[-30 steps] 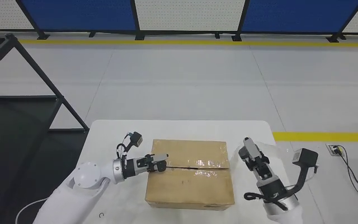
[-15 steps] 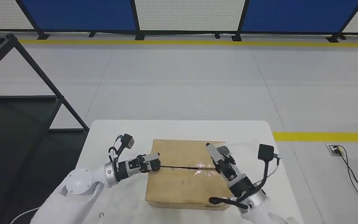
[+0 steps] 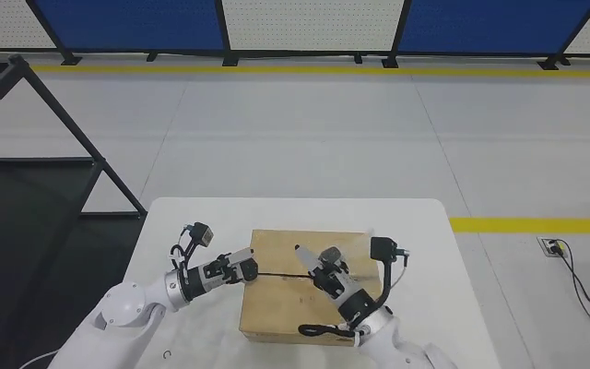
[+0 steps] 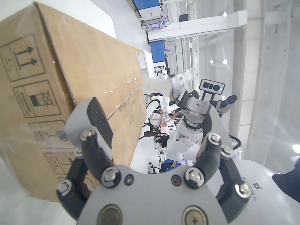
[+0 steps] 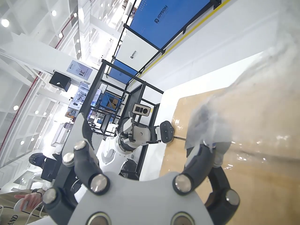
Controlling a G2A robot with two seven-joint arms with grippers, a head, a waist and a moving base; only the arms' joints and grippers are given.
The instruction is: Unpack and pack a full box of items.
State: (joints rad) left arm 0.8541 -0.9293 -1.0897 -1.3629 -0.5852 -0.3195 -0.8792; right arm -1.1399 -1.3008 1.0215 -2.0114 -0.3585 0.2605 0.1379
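Observation:
A closed cardboard box (image 3: 313,309) sits in the middle of the white table (image 3: 184,221). My left gripper (image 3: 245,267) is open at the box's left end, level with the top seam. In the left wrist view the box (image 4: 70,59) lies beside one finger (image 4: 99,118). My right gripper (image 3: 315,262) hovers over the box top, near the centre, and is open. A crumpled strip of clear tape (image 5: 206,122) clings to one of its fingers (image 5: 201,155) and trails back over the box (image 5: 246,176). The left wrist view shows that tape (image 4: 180,83) bunched at the right gripper's tip.
A black metal frame (image 3: 55,138) stands off the table's left side. Blue and white partitions (image 3: 129,23) line the far floor behind a yellow stripe. A small ring-shaped object (image 3: 167,354) lies near the table's front left. Bare tabletop surrounds the box.
My right arm swept from the box's right end across its top toward the left, dragging the clear tape. My left gripper backed slightly left to the box's edge.

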